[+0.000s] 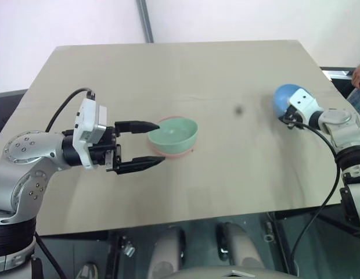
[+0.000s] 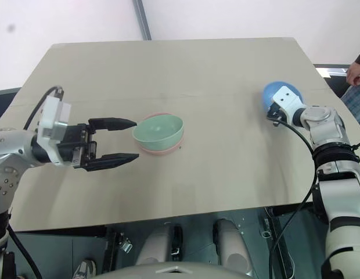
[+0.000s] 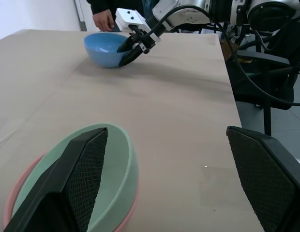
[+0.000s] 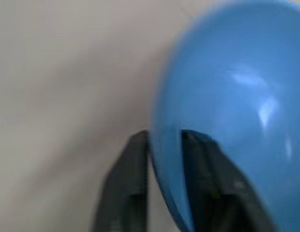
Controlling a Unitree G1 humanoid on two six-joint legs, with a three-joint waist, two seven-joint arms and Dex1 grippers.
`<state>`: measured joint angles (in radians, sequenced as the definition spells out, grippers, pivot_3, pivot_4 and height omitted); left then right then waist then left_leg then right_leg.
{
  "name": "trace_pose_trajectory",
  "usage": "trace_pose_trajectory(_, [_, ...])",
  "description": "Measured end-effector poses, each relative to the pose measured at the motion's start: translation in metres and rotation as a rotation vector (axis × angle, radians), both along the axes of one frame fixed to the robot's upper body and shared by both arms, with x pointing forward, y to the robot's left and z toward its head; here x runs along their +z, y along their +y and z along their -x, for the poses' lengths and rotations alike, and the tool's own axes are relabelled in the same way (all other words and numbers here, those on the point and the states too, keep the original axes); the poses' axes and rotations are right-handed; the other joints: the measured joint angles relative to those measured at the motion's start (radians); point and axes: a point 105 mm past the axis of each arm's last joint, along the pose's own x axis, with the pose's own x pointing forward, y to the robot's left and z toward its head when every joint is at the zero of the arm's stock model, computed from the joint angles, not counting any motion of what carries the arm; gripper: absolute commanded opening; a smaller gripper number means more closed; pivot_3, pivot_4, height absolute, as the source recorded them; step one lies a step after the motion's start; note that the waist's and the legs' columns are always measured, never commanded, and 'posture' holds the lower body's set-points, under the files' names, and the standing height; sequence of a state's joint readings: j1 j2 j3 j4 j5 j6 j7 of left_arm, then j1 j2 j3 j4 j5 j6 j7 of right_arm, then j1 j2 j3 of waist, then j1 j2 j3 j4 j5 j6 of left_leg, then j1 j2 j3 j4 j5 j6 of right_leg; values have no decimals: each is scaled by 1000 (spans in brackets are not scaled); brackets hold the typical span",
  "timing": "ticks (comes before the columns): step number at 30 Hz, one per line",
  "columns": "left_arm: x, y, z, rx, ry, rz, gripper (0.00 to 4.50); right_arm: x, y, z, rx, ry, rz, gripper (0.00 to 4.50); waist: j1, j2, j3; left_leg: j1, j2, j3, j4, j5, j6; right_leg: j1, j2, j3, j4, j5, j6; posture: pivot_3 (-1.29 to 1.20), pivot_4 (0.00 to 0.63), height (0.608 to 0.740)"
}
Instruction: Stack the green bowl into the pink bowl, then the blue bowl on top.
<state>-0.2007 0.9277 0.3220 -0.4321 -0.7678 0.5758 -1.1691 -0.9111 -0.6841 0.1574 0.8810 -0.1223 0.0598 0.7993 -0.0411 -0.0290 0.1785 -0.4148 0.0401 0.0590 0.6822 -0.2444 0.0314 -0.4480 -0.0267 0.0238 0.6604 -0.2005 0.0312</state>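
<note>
While the stack waits mid-desk, the lines below set out what the next move turns on.

Key relation: the blue bowl (image 1: 286,99) sits near the desk's (image 1: 168,75) right edge, well apart from the stack; the right gripper (image 3: 132,48) is at it, so the carry must run leftward across the bare desk to the stack.
Right fingers: closing on the blue bowl's rim, one finger inside the wall and one outside, as the right wrist view shows.
Left fingers: wide apart and empty; the left gripper (image 1: 139,145) hangs just beside the stack's left side, pointing at it, touching nothing.
Nearer arm: the right, by far, for the blue bowl; the left is nearer the stack.
Green bowl (image 1: 174,135): already nested in the pink bowl (image 1: 171,153), slightly tilted, with only a pink rim showing beneath.
Blue bowl's look: small, round, sky-blue, smooth with a soft sheen; being round, it has no long axis to line up.
Judged step: being gripped by the rim, not yet clearly lifted; lift and carry remain.
Bystander: a person's hand (image 1: 359,75) at the far right edge.
</note>
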Motion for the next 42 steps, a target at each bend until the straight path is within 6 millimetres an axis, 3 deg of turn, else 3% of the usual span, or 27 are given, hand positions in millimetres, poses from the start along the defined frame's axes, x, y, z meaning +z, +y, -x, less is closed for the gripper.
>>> trace_pose_trajectory(2, [0, 0, 0, 6, -1, 0, 4150, 1, 1, 0, 11, -7, 6, 144, 0, 0, 0, 0, 0, 0, 0, 0, 0, 0, 0, 0, 0, 0, 0, 0, 150, 740])
trace_pose_trajectory(4, [0, 5, -2, 44, -13, 3, 4150, 11, 19, 3, 115, -48, 17, 144, 0, 1, 1, 0, 1, -1, 0, 0, 0, 0, 0, 1, 0, 0, 0, 0, 150, 740])
trace_pose_trajectory(6, [-2, 12, -6, 89, -27, 1, 4150, 28, 49, 14, 270, -98, -21, 144, -2, 2, 1, 1, 1, -3, -1, 0, 0, 0, 1, 1, 0, -1, 2, 0, 150, 740])
trace_pose_trajectory(7, [-11, 27, -12, 158, -12, -7, 4150, 46, 92, 32, 446, -144, -89, 144, -4, 3, 1, 2, 2, -3, -2, 0, 0, -1, 2, 2, 1, -1, 2, 0, 150, 740])
trace_pose_trajectory(8, [-14, 31, -13, 177, -6, -10, 4150, 50, 103, 37, 490, -153, -109, 144, -6, 3, 1, 2, 4, -3, -3, 0, 0, -1, 4, 2, 1, -1, 2, 0, 150, 740])
trace_pose_trajectory(11, [-42, 67, -20, 326, 35, -66, 4150, 81, 187, 84, 780, -216, -243, 144, 0, 3, 1, 2, 8, -5, -4, 0, 0, -2, 7, -1, 1, -1, 0, 0, 150, 740])
trace_pose_trajectory(15, [-62, 91, -19, 414, 58, -118, 4150, 85, 235, 110, 898, -197, -320, 144, 16, 3, 1, 1, 11, -1, -3, 0, -1, -2, 4, -4, 0, -1, -7, 0, 150, 740])
trace_pose_trajectory(18, [-66, 101, -17, 451, 57, -131, 4150, 70, 265, 120, 956, -146, -314, 144, 26, 2, 0, 0, 9, 2, -2, 0, -1, -2, 0, -3, 0, -1, -8, 0, 150, 740])
trace_pose_trajectory(19, [-66, 102, -17, 454, 51, -131, 4150, 64, 270, 120, 962, -130, -299, 488, 29, 2, 0, 0, 7, 2, -2, 0, -1, -2, -2, -4, 0, -1, -8, 0, 150, 740])
trace_pose_trajectory(24, [-66, 102, -16, 464, 45, -128, 4150, 46, 270, 111, 927, -81, -238, 2444, 31, 1, 0, -1, 3, 2, -2, 0, -1, -2, -6, -4, -2, -1, -8, 0, 150, 740])
trace_pose_trajectory(26, [-65, 102, -16, 475, 36, -127, 4150, 41, 266, 109, 916, -80, -205, 3566, 29, 1, 0, -1, 3, 1, -3, 0, -1, -2, -5, -5, -2, -1, -8, 0, 150, 740])
trace_pose_trajectory(30, [-62, 102, -17, 507, 4, -119, 4150, 43, 254, 109, 895, -97, -188, 3566, 27, 2, 0, -1, 4, 1, -4, 0, -1, -2, -4, -5, -2, -1, -8, 0, 150, 740])
trace_pose_trajectory(35, [-57, 100, -23, 559, -74, -18, 4150, 81, 233, 130, 896, -169, -301, 3566, 30, 0, -1, -1, 5, 0, -4, 0, -1, -1, -3, -5, -2, -1, -8, 0, 150, 740])
trace_pose_trajectory(38, [-53, 97, -19, 546, -86, 6, 4150, 79, 205, 139, 833, -129, -329, 3566, 34, -1, -2, -1, 4, 0, -4, 0, -1, 0, -6, -6, -4, -1, -8, 0, 150, 740])
trace_pose_trajectory(40, [-52, 87, -10, 508, -67, 27, 4150, 65, 163, 145, 686, -28, -374, 3566, 36, -1, -2, -1, 2, -1, -4, 0, 0, 0, -8, -5, -5, -1, -8, 0, 150, 740])
trace_pose_trajectory(41, [-52, 87, -9, 505, -63, 28, 4150, 63, 157, 144, 661, -16, -373, 3566, 35, -1, -2, -1, 2, -2, -4, -1, 0, 0, -8, -5, -5, -1, -7, 0, 150, 740])
trace_pose_trajectory(42, [-51, 83, -8, 491, -58, 34, 4150, 59, 138, 146, 591, 1, -364, 3566, 34, -1, -1, -1, 2, -2, -4, -1, 0, 0, -8, -4, -5, -1, -7, 0, 150, 740])
